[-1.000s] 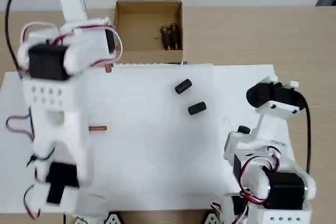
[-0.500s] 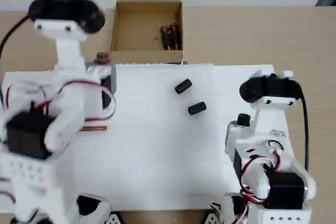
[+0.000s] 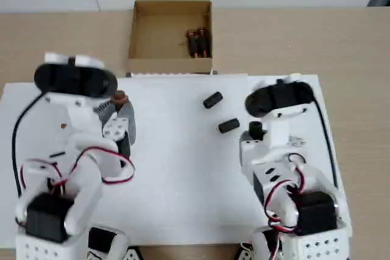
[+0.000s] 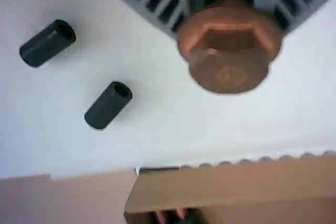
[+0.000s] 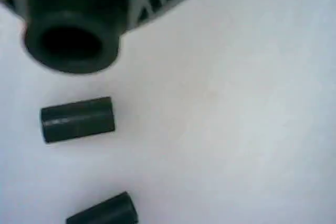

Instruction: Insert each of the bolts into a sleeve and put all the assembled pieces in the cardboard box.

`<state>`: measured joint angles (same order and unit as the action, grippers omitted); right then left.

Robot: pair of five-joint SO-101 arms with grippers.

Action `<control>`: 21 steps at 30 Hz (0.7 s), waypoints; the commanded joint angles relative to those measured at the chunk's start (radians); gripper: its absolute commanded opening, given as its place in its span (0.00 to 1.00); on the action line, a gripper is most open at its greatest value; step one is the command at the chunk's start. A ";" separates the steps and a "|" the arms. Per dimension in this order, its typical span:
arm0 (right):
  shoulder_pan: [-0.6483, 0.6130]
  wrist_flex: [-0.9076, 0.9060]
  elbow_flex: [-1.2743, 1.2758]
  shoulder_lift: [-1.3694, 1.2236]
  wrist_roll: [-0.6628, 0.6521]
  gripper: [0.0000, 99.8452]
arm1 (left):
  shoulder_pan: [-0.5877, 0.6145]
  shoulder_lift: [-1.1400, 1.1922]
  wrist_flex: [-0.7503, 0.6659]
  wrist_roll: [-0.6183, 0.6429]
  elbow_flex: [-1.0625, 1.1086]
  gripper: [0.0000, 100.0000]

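My left gripper is shut on a copper bolt with a hex head, held over the left part of the white mat. My right gripper is shut on a black sleeve, whose open bore faces the camera. Two more black sleeves lie on the mat between the arms, just left of the right gripper. Both loose sleeves appear in the wrist views. The cardboard box stands beyond the mat.
Assembled bolt-and-sleeve pieces lie at the right inside the box, and its near wall shows in the left wrist view. The bare wooden table surrounds the mat.
The left arm drew back from the box side toward the front, carrying the bolt. The right arm swung left toward the loose sleeves with its sleeve. A bolt seen on the mat earlier is hidden.
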<state>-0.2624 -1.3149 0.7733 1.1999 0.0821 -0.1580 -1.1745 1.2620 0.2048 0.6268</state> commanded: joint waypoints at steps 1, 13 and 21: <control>-0.056 0.097 0.043 0.008 -0.009 0.00 | 0.002 -0.147 -0.118 0.003 0.143 0.01; -0.288 0.317 0.190 0.008 -0.012 0.00 | 0.002 -0.528 -0.288 0.043 0.452 0.01; -0.403 0.414 0.272 0.008 -0.015 0.00 | -0.008 -0.608 -0.287 0.296 0.499 0.01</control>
<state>-0.6368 -0.9421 1.0388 1.1983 0.0821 -0.1580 -1.7561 1.0027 0.4411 1.1162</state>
